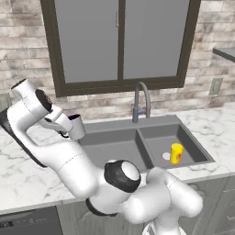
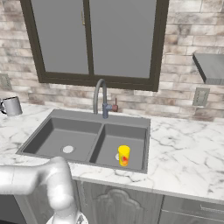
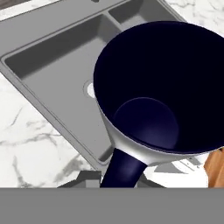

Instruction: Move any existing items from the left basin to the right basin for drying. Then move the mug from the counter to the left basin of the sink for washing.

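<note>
My gripper (image 1: 69,129) is shut on the dark handle of the light-grey mug (image 1: 76,126), holding it in the air just left of the sink (image 1: 114,126). In the hand view the mug (image 3: 162,87) is close up with its dark navy inside towards me. Beyond it lie the left basin (image 3: 52,74) and its pale drain (image 3: 89,90). From the right base view the mug (image 2: 12,106) hangs over the counter (image 2: 188,148) at the far left. The yellow cup (image 1: 176,153) (image 2: 124,155) stands upright in the right basin (image 1: 183,137) (image 2: 131,140). Nothing stands in the left basin (image 1: 110,149) (image 2: 61,140).
A curved steel faucet (image 1: 141,100) (image 2: 100,97) rises behind the sink's divider, below a dark-framed window (image 1: 119,41). A grey shelf (image 2: 212,65) juts from the brick wall at the right. Marble counter (image 1: 215,124) stretches on both sides of the sink.
</note>
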